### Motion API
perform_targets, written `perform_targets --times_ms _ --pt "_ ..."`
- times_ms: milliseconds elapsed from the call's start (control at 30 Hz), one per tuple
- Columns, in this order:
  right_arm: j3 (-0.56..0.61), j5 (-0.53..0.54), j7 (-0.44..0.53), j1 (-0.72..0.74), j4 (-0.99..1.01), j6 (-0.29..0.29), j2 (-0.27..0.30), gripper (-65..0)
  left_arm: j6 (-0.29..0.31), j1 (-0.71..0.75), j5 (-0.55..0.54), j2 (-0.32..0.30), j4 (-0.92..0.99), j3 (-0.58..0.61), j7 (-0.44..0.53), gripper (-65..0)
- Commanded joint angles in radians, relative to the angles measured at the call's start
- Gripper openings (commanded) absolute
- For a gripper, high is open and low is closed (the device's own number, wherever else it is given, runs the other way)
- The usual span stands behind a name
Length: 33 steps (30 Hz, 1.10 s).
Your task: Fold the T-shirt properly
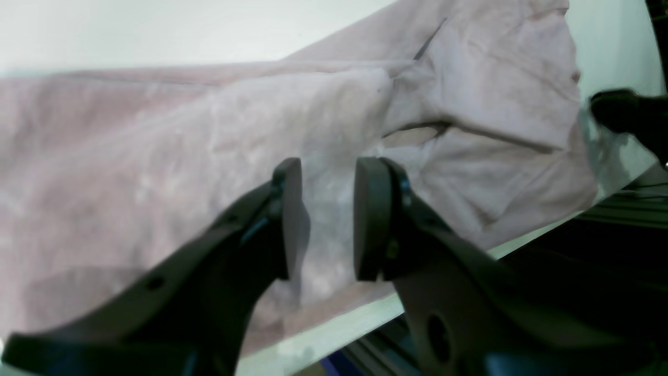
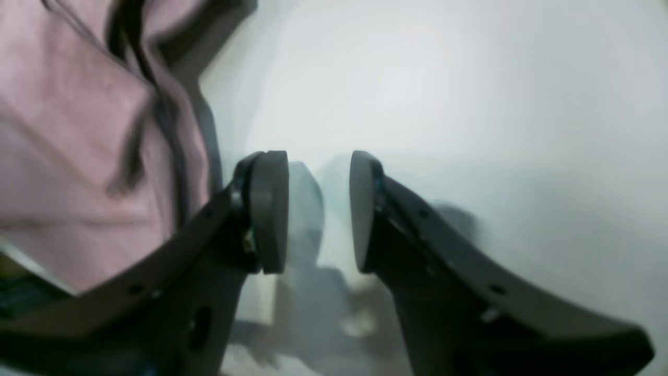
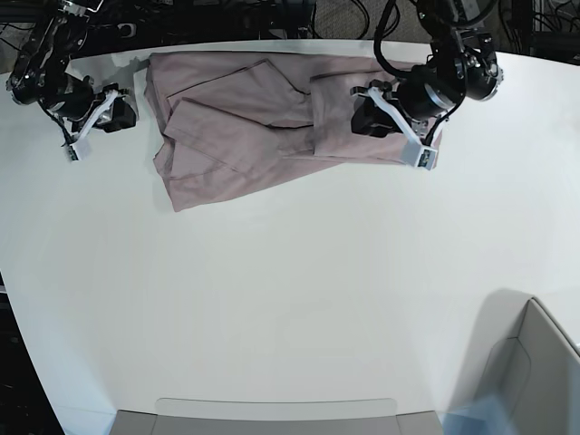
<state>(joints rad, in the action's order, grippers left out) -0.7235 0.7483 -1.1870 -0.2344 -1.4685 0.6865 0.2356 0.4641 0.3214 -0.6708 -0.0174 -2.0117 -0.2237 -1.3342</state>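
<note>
The T-shirt (image 3: 263, 127) lies at the far edge of the tabletop (image 3: 299, 308), already doubled into a rough, skewed band with one flap angling toward me, so I judge the fold only partly done. My left end effector (image 1: 327, 219) hangs just above the cloth's right end, jaws parted with nothing between them, probably placed for a fresh pinch. My right end effector (image 2: 318, 211) sits off the shirt's left end over bare tabletop, also parted and empty.
</note>
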Motion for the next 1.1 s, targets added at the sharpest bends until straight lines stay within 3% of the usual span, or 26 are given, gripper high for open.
perform_targets --times_ms 0,233,533,833,900,1000,1067 --pt "0.003 0.012 -0.018 0.000 0.022 0.012 0.015 -44.4 0.002 0.003 -0.016 -0.014 -0.016 0.007 0.008 -48.2" --pt "0.147 0.067 -0.015 0.020 0.131 0.012 0.049 -44.4 0.002 0.008 -0.017 -0.020 -0.016 0.010 0.009 -48.2" --pt "0.296 0.063 -0.015 -0.009 0.053 0.012 -0.012 -44.4 0.002 0.008 -0.017 -0.022 -0.016 0.008 0.009 -48.2" --pt "0.322 -0.143 -0.017 0.011 -0.057 0.012 -0.124 -44.8 0.002 0.003 -0.017 -0.022 -0.016 0.008 0.009 -48.2" --pt "0.359 -0.169 -0.014 0.017 -0.057 0.012 -0.126 -48.9 0.002 0.003 -0.017 -0.023 -0.016 0.008 0.009 -48.2" --pt "0.388 -0.184 -0.014 0.046 -0.057 0.012 -0.132 -63.0 0.002 0.005 -0.017 -0.023 -0.016 0.008 0.009 -48.2" --pt "0.394 -0.207 -0.015 0.073 -0.056 0.012 -0.143 -65.0 0.002 0.006 -0.017 -0.023 -0.016 0.008 0.008 -48.2"
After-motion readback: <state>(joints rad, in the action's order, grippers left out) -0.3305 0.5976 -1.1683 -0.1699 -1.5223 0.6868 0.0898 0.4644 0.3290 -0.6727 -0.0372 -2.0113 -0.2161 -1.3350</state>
